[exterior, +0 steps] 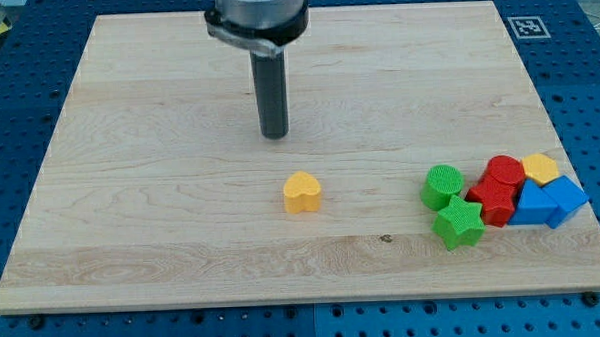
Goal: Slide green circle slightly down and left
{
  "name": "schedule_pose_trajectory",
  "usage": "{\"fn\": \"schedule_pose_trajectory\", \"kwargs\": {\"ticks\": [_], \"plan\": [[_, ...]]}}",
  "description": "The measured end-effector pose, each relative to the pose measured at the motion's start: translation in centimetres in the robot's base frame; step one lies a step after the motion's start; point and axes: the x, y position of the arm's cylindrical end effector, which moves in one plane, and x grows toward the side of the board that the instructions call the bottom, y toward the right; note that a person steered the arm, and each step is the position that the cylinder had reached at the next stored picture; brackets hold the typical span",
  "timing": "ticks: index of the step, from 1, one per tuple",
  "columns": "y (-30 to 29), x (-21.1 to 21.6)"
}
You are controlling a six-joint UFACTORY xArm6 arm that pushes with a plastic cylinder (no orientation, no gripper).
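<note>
The green circle (442, 186) lies at the view's lower right, at the left end of a tight cluster of blocks. A green star (458, 223) touches it just below. My tip (275, 135) stands on the board well to the upper left of the green circle, far from it, and above a yellow heart (302, 191) that lies alone near the middle.
Right of the green circle sit a red circle (504, 169), a red star-like block (493, 200), a yellow block (540, 167) and two blue blocks (548, 202), close to the wooden board's right edge (581, 179). A marker tag (527, 26) is at the top right corner.
</note>
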Motion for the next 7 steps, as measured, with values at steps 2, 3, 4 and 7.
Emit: {"fn": "schedule_pose_trajectory", "kwargs": {"ticks": [2, 3, 4, 7], "plan": [[3.7, 1.3], [6.0, 2.1], [8.7, 2.4], [17.0, 5.5]]}}
